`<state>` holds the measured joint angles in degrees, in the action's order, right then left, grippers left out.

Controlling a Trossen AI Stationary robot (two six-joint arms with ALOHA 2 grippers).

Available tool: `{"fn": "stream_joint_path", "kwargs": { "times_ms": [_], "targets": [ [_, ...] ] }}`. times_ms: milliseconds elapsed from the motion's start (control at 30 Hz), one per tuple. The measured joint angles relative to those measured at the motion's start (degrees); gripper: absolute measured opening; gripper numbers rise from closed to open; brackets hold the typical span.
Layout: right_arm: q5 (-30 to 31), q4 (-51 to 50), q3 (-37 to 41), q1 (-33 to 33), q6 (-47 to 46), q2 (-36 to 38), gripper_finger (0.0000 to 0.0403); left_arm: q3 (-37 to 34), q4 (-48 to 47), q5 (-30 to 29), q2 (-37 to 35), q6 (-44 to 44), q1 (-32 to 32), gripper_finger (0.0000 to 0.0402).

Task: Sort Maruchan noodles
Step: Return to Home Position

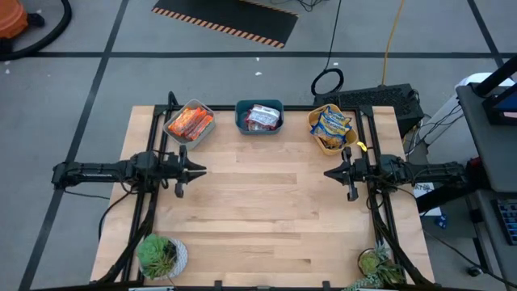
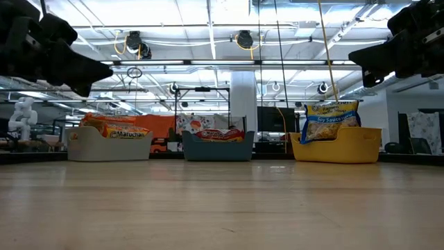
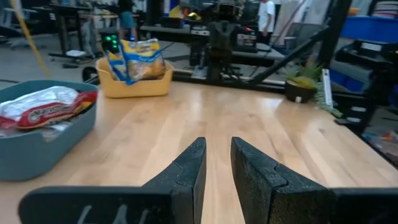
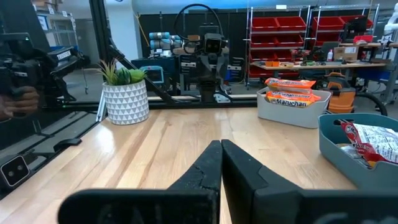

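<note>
1. left arm [image 1: 97,171] stretches level across middle left; left gripper [image 1: 199,170] points toward frame centre, fingers narrowly parted.
2. right arm [image 1: 428,171] mirrors it at middle right; right gripper [image 1: 328,172] fingers pressed together.

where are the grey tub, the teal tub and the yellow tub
grey tub [image 2: 107,148], low view, front wall
teal tub [image 2: 217,151], low view, front wall
yellow tub [image 2: 338,148], low view, front wall

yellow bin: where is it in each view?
High: yellow bin at the table's top edge, right end.
Low: right of centre, on the table.
Left wrist: far across the table, past the teal bin.
Right wrist: not in it.
Landmark: teal bin, in all four.
</note>
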<state>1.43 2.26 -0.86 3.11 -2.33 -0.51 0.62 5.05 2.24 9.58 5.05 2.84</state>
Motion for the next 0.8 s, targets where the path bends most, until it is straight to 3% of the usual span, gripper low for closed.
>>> {"fn": "stream_joint_path", "kwargs": {
  "times_ms": [267, 500, 800],
  "targets": [
    [0.0, 0.0, 0.0, 0.0, 0.0, 0.0, 0.0004, 0.0, 0.9, -12.2, -3.4, -2.9, -9.4, 0.0078],
    [0.0, 0.0, 0.0, 0.0, 0.0, 0.0, 0.0004, 0.0, -2.7, -10.8, -9.5, -6.0, -12.0, 0.0078],
    [0.0, 0.0, 0.0, 0.0, 0.0, 0.0, 0.0004, 0.1, -3.6, -6.7, -9.4, -9.0, -9.2, 0.0078]
  ]
}}
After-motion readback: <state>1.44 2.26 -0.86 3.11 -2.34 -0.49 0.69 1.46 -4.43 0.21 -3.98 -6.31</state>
